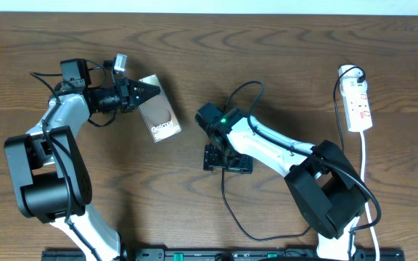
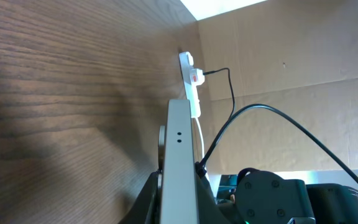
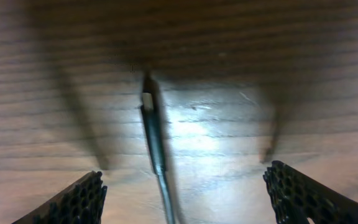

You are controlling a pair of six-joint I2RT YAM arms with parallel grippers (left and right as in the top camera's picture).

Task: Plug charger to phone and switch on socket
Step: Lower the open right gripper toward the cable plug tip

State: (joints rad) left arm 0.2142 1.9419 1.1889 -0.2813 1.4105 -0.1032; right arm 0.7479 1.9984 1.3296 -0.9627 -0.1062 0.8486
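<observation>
Phone (image 1: 160, 110): far left of centre, grasped at one end by my left hand (image 1: 148, 92), which is clenched on it. The left wrist view shows it edge-on (presumably held so that its port faces the other arm).

Charger (image 3: 154, 140): plug tip lying flat on the desk (image 1: 281, 51) near the middle, directly beneath my right hand (image 3: 185, 186). That hand is released, fingers spread either side of the cable, touching nothing. I judge it is lined up to pinch just behind the tip.

Socket (image 1: 358, 105): far right, well apart from both hands, black plug seated. Switch position too small to tell. Switching comes last.
</observation>
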